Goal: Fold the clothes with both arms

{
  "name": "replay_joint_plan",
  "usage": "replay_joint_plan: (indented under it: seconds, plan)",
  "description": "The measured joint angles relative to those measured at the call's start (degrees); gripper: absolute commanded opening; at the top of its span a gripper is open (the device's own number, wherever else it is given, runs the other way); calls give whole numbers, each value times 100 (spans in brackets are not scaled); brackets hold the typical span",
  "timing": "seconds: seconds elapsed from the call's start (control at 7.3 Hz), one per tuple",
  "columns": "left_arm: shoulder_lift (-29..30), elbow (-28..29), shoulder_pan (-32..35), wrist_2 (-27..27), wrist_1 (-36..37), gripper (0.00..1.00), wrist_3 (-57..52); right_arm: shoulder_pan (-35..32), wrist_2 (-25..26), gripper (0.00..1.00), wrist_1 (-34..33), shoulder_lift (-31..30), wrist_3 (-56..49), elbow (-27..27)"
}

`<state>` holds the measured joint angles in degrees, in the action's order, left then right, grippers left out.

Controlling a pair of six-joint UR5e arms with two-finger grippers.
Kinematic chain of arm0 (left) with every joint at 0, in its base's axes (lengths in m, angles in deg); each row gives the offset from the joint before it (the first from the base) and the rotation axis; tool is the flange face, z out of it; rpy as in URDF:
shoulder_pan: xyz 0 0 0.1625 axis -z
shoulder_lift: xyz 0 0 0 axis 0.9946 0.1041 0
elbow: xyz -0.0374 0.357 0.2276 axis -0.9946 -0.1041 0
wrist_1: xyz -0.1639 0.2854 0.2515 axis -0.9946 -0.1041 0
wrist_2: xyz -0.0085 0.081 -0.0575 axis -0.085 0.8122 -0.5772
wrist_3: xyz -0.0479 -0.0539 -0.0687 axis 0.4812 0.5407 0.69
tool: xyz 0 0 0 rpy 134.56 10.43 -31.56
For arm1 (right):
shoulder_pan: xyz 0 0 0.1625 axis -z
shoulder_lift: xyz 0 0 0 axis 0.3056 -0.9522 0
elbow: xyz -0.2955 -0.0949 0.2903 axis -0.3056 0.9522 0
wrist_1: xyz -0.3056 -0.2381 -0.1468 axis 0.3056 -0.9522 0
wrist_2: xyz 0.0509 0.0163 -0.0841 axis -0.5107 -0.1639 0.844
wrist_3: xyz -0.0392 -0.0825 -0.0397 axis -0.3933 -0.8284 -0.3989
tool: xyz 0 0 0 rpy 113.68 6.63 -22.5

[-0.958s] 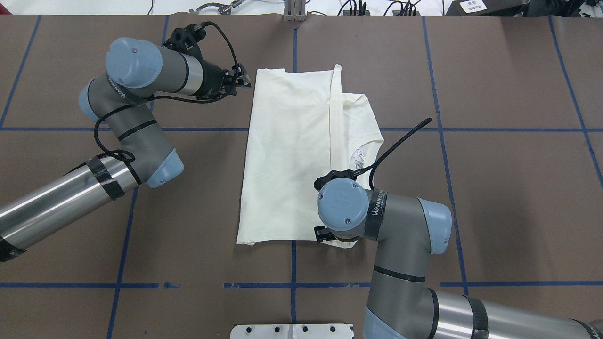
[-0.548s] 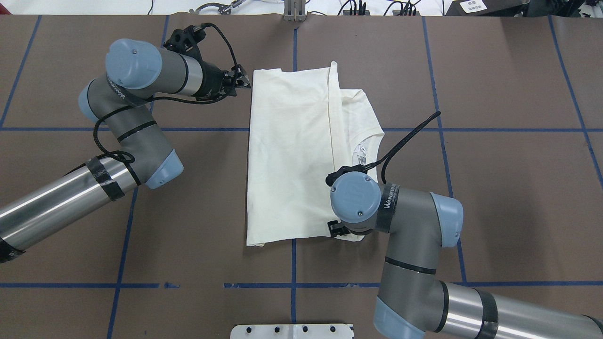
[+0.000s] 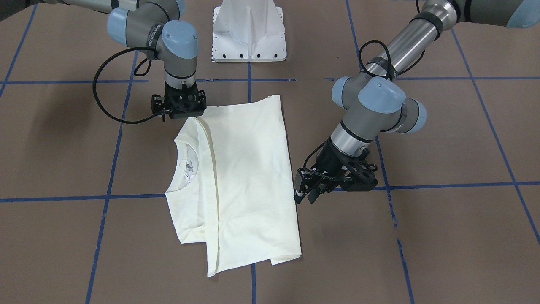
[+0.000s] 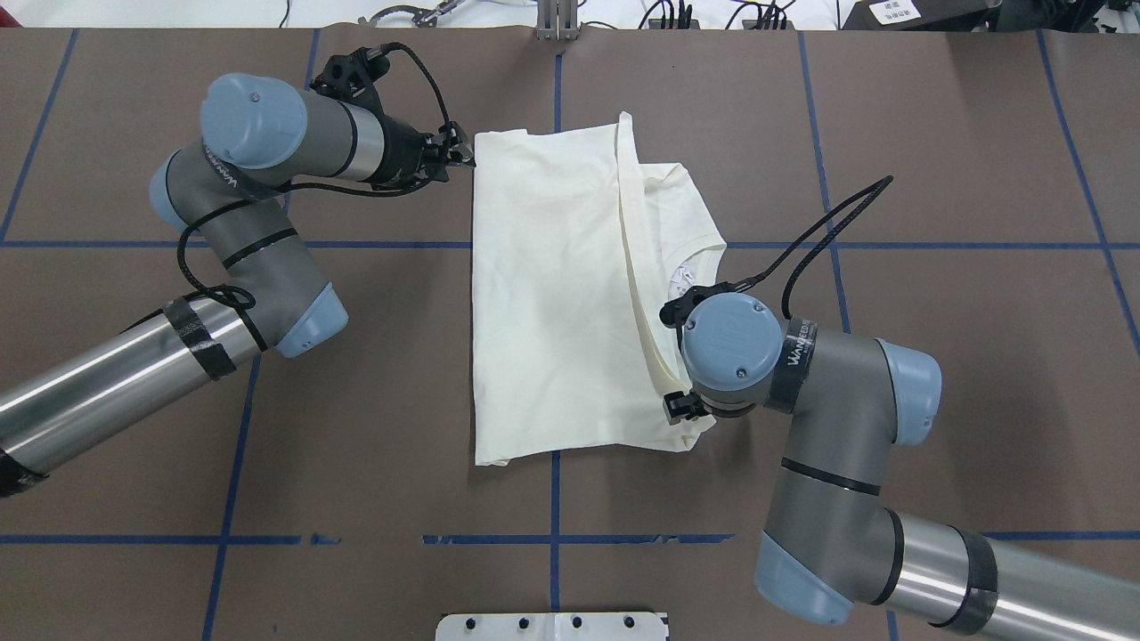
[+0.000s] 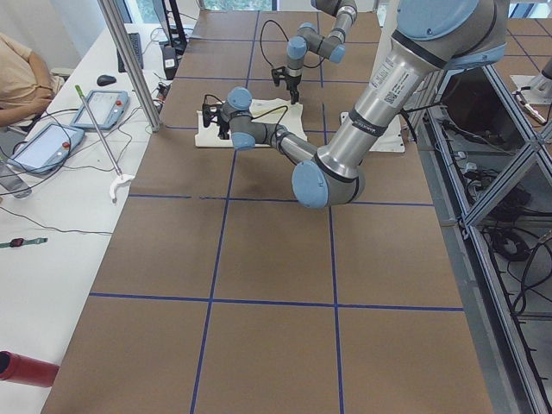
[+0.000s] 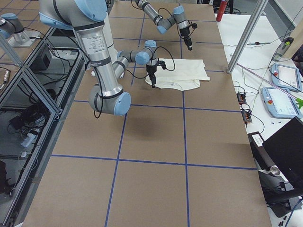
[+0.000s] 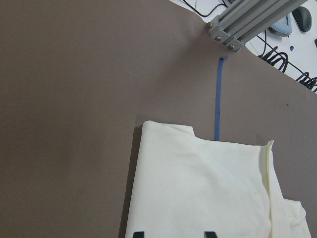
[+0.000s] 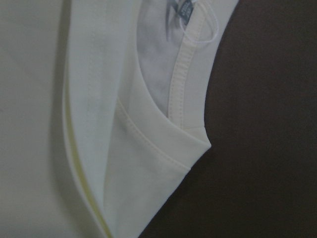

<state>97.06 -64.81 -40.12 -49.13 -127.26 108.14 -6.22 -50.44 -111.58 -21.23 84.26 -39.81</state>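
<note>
— Starting at the left end effector [image 3: 304, 195]: what is it doing?

— It hangs released. Its wrist view shows two dark fingertips [image 7: 140, 234] standing apart at the bottom edge, over the cream shirt [image 4: 552, 294]. In the overhead view it sits just beside the shirt's far left corner and grasps nothing.

— And the right end effector [image 3: 182, 116]?

— It points straight down at the shirt's near right corner, by the shoulder. It is wide open at the cloth there, though the wrist hides the fingers from above. Its own camera looks closely at the neckline [image 8: 178, 84] and a small label [image 8: 185, 7].

— How does the shirt lie?

— It lies flat in the middle of the bench [image 4: 935, 356], plain side up. The left part is folded over the right, so the fold edge runs beside the neckline. No print shows.

— What about the arms?

— The left arm [image 4: 267, 142] reaches in across a blue tape line [image 4: 356, 244]. The right arm [image 4: 828, 392] bends in from the near right. The white base [image 3: 249, 29] stands behind the shirt in the front view.
</note>
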Motion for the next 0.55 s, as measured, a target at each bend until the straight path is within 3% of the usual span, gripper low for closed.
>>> replay_joint_plan:
  seconds: [0.41,0.55]
  plan:
    - [-6,-8,3,1,0,50,-5,-152,-47,100,-4,-951,-135,-603]
    - [-6,-7,-1,1,0,50,-6,-294,-147,100,-197,-882,-233,-801]
